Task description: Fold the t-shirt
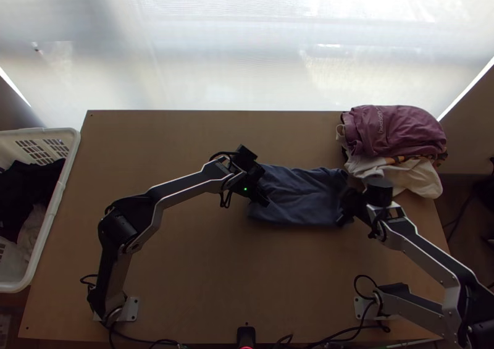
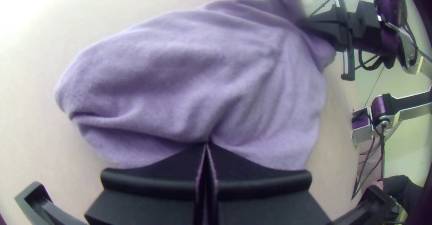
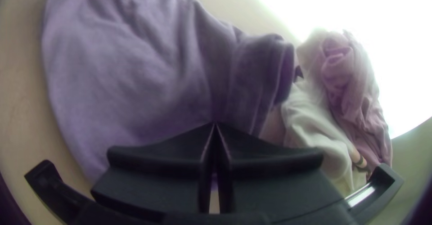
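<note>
Clock face read on the top view, centred on the table [image 1: 204, 269]. The blue-grey t-shirt [image 1: 299, 194] lies just off centre toward two o'clock, gathered into a compact, roughly oblong shape with soft wrinkles; the count of layers cannot be told.

Left pincer [image 1: 264, 199]: at the shirt's nine o'clock end. In its wrist view the left pincer [image 2: 207, 145] is narrow, tips together, pinching the cloth; creases run out from the tips.

Right pincer [image 1: 347, 210]: at the shirt's three o'clock end. In its wrist view the right pincer [image 3: 216, 124] is likewise narrow, tips meeting on a pinch of the cloth, near some stacked edges.

Surroundings: at two o'clock, farther out, a mauve garment [image 1: 395, 133] sits on a pile with a white garment [image 1: 423, 179], near the shirt's end. Toward ten o'clock, beside the table, stands a white laundry basket [image 1: 73, 148] holding dark clothes [image 1: 25, 191].
</note>
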